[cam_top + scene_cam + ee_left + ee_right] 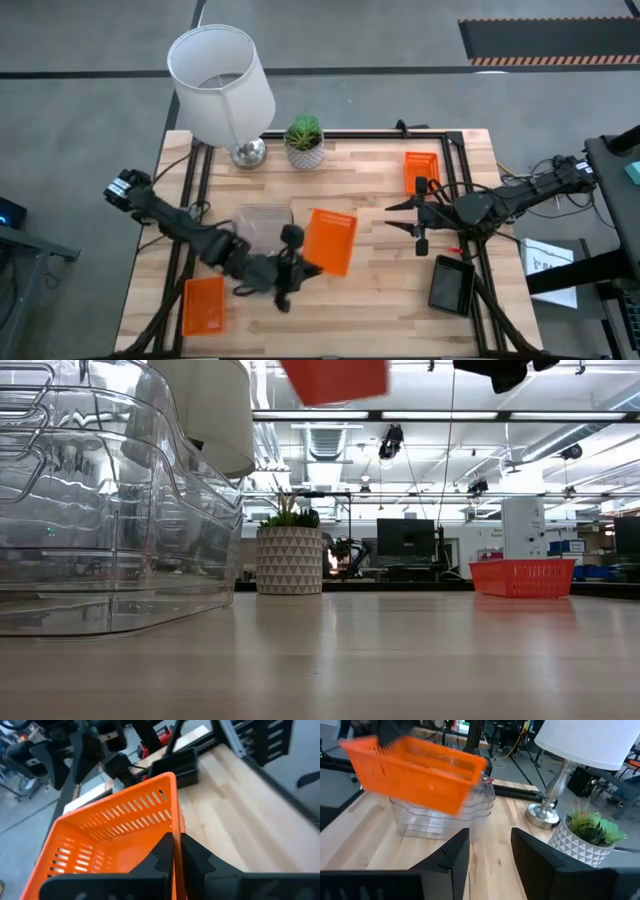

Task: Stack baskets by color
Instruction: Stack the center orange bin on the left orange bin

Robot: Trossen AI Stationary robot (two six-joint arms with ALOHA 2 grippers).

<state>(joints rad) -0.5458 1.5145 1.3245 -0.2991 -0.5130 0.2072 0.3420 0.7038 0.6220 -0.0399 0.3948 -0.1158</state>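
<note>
An orange basket hangs in the air over the table's middle, with my left gripper shut on it. Beside it, toward the left, a stack of clear baskets rests on its bottom. Another orange basket sits at the far right, and one more at the near left. A black basket lies at the near right. My right gripper stands open right of the held basket, nothing between its fingers. My left gripper pinches one side wall of the orange basket at its rim, one finger inside the basket and one outside. The fingers come from the table's near left. The basket is lifted clear of the table and tilted.
A white lamp and a potted plant stand along the far edge. A black frame runs along the table's right and far sides. Bare wood lies between the held basket and the black basket.
</note>
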